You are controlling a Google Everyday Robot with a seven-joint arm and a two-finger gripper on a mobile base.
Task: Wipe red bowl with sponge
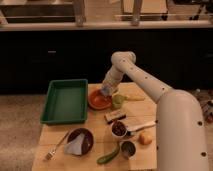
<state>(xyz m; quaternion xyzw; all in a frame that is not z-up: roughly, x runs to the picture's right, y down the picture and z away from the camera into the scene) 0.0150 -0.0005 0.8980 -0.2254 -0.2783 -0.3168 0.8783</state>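
The red bowl is a shallow orange-red bowl on the wooden table, just right of the green tray. My gripper hangs over the bowl's right rim, pointing down. It is shut on the sponge, a small blue-grey pad at its tip. The sponge sits at or just above the bowl's rim; I cannot tell if it touches.
A green tray lies left of the bowl. A green cup and a dark block with pale top stand right of it. In front are a dark bowl with pale cloth, a fork, a small cup, an orange and a can.
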